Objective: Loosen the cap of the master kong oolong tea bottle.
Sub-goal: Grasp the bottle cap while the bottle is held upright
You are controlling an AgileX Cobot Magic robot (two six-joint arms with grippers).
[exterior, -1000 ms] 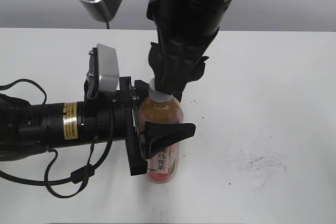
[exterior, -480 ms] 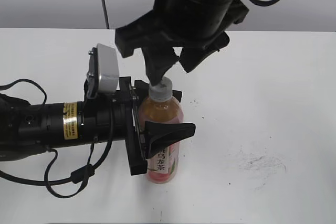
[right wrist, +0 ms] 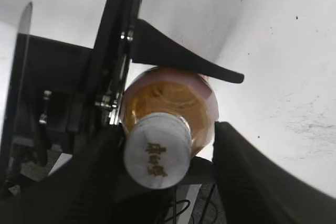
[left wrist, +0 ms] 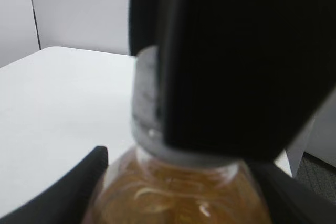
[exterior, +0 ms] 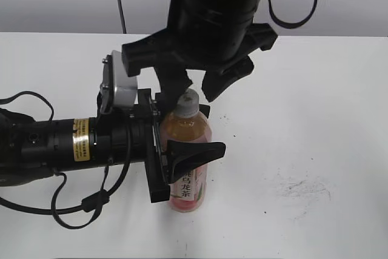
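Cap (right wrist: 156,157) sits on top of the bottle (exterior: 188,150), which stands upright on the table (exterior: 315,101), left of centre. White, small, ribbed-looking, so prob. hard plastic w/ decent grip on the sides; take hold there, not on the printed top.

Bottle looks nearly full of amber tea, so fairly heavy and steady, but the thin wall will give if squeezed hard, and the label (exterior: 187,187) is likely slick. Best held at mid-body.

Left gripper (exterior: 176,156) is pinching the bottle at about mid-height, one finger across the front, other behind.

Right gripper (exterior: 193,89) is above, jaws spread, straddling the cap; one finger (left wrist: 236,66) looks v. near or touching the cap side, can't tell which. No firm pinch on the cap as far as I can see. A slip risks skidding off the cap.
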